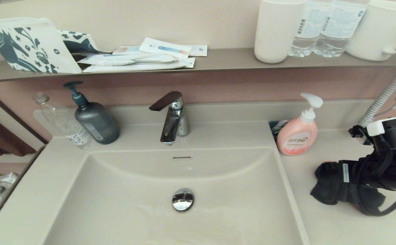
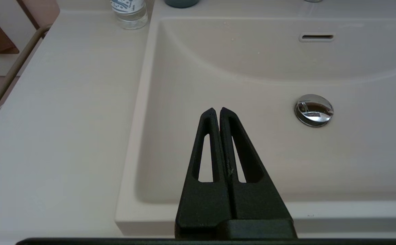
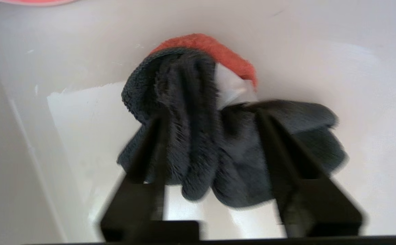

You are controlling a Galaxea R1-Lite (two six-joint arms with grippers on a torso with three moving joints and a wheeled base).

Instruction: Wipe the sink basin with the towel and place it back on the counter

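Head view first: the towel (image 1: 334,187) lies bunched on the table (image 1: 337,228) to the right of the sink basin (image 1: 123,211), near the table's right edge and in front of the pink soap bottle (image 1: 297,135); the right gripper (image 1: 349,185) sits over it; the basin holds nothing but its drain plug (image 1: 182,199), so by my reading the wiping is done and the towel is back in place; only the arm's withdrawal seems left; room is tight toward the back edge, where the soap bottle and a grey hose (image 1: 381,102) stand close.

Left wrist view: the left gripper (image 2: 217,110) hangs parked above the basin's near-left corner, its jaws pressed together on nothing; open basin lies ahead of it.

Right wrist view: the right jaws stand apart, straddling the dark towel (image 3: 218,136), whose orange-red edge (image 3: 215,51) shows at the far side; the cloth bulges between them but is not pinched; bare table (image 3: 354,85) surrounds it.
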